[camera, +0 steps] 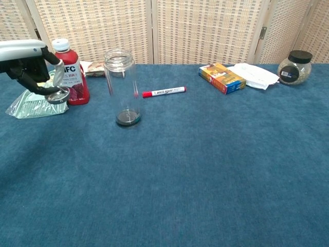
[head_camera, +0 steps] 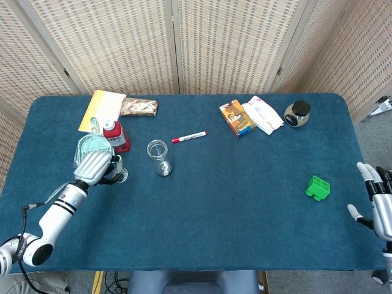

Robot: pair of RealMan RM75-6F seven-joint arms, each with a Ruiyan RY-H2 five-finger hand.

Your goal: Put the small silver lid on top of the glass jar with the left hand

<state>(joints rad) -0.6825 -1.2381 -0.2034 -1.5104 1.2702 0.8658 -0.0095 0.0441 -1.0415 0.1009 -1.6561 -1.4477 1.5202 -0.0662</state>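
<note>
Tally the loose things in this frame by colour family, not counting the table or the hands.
Red: 2, juice bottle and marker.
Green: 2, toy block and packet.
Clear glass: 2, tall glass jar and small dark-lidded jar.
Silver: 1, small silver lid, held by left hand.
Yellow or orange: 2, booklet and box.
White: 1, pouch.
Brown patterned: 1, snack bar.
Total: 11.

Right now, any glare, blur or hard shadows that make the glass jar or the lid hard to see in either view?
Head view: even light, soft shadows; glass jar shows mainly as a rim ring, and the small silver lid is tiny beside the left hand. Chest view: sharp, no glare; the jar outline is faint but readable, the lid clear under the hand.
</note>
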